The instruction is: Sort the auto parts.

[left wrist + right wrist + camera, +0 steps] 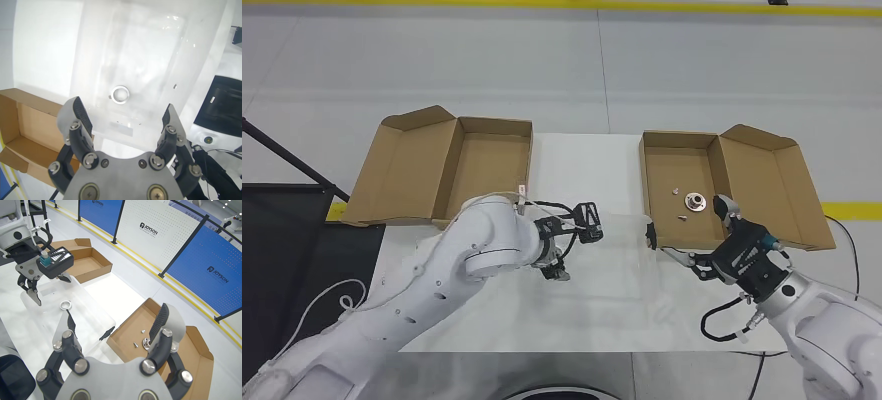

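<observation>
The left gripper (122, 113) hangs open and holds nothing, over the near edge of a clear tray (143, 56) at the bench (582, 170) centre. A metal ring (120, 101) lies flat in the tray just beyond its fingertips, apart from the walls. The right gripper (116, 311), also spread and holding nothing, straddles the near left rim of the right box (682, 170) at 2 o'clock, where a flanged part (696, 203) and 2 bolts (142, 330) lie. The left box (492, 160) sits at 10 o'clock, with bare bench between the 2 boxes at 12 o'clock.

Right end effector (115, 308), jaws apart — silver ring (65, 305) just past one tip, flanged hub (144, 343) in a box (126, 333) behind the other
</observation>
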